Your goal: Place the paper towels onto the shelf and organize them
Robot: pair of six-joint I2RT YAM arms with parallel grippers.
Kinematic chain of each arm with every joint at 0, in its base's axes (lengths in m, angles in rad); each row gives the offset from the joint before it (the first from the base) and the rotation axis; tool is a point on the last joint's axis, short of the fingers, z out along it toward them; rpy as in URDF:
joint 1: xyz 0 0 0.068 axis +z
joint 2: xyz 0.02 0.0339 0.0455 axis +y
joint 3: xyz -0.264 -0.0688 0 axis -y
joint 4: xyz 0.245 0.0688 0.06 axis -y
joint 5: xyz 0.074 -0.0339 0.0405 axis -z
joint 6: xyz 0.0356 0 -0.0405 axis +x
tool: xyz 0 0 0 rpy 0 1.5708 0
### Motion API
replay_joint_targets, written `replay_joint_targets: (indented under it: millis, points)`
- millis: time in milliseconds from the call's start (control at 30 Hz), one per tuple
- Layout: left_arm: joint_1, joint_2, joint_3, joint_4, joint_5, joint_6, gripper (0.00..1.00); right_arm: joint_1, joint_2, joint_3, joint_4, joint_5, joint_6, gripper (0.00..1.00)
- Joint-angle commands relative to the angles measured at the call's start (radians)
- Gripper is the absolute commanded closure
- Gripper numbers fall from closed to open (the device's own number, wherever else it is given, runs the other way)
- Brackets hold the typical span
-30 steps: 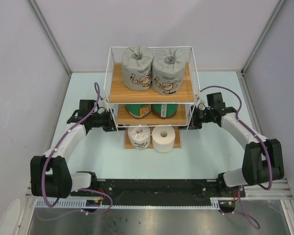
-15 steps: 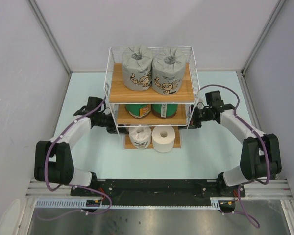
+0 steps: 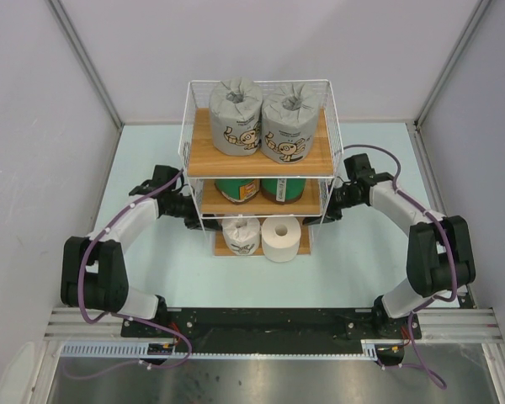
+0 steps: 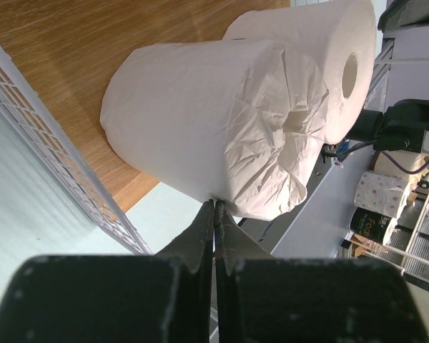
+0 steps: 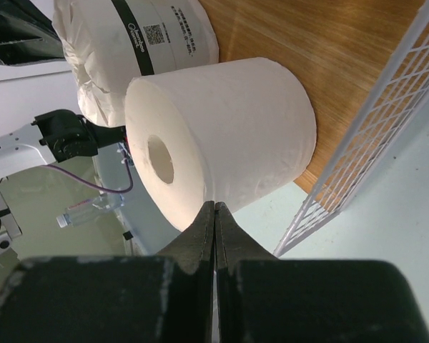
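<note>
The shelf [image 3: 204, 156] stands mid-table. Two grey cartoon-print paper towels [image 3: 236, 116] [image 3: 290, 126] sit on its top board. Two green rolls [image 3: 237, 188] are on the middle board. On the bottom board a white-wrapped roll [image 3: 239, 234] stands beside a bare white roll [image 3: 280, 239]. My left gripper [image 3: 200, 220] is at the shelf's lower left side, shut and empty. In the left wrist view its tips [image 4: 216, 204] meet the wrapped roll [image 4: 214, 121]. My right gripper [image 3: 320, 217], also shut and empty, is at the lower right, its tips [image 5: 214, 205] against the bare roll [image 5: 229, 136].
Grey partition walls [image 3: 50, 126] close in the pale-green table [image 3: 151, 269] on the left, back and right. The arms' mounting rail [image 3: 269, 324] runs along the near edge. White wire side panels [image 4: 57, 143] [image 5: 372, 143] flank the bottom board.
Both arms have drawn their elbows inward toward the shelf. The grippers stay shut at the shelf's lower sides. The wrapped roll has shifted slightly toward the bare roll.
</note>
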Motion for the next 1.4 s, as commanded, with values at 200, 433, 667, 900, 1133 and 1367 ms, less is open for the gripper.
replay_joint_targets:
  millis: [200, 433, 667, 900, 1133, 1367]
  points:
    - [-0.012, -0.011, 0.025, -0.007, 0.005, 0.035, 1.0, 0.025, 0.004, 0.044, -0.094, 0.019, -0.072, 1.0]
    - [-0.017, -0.008, 0.03, -0.01, 0.0, 0.038, 1.0, 0.028, 0.002, 0.044, -0.135, 0.032, -0.094, 1.0]
    - [-0.02, -0.008, 0.03, -0.009, 0.0, 0.038, 1.0, 0.059, 0.016, 0.044, -0.16, 0.02, -0.122, 1.0]
    - [-0.021, -0.016, 0.025, -0.01, -0.003, 0.039, 1.0, 0.088, 0.019, 0.046, -0.183, 0.019, -0.135, 1.0]
    - [-0.027, -0.02, 0.019, -0.007, -0.015, 0.035, 1.0, 0.108, 0.031, 0.044, -0.177, 0.011, -0.132, 1.0]
    - [-0.043, -0.005, 0.019, 0.005, -0.008, 0.03, 1.0, 0.126, 0.054, 0.044, -0.132, -0.024, -0.102, 1.0]
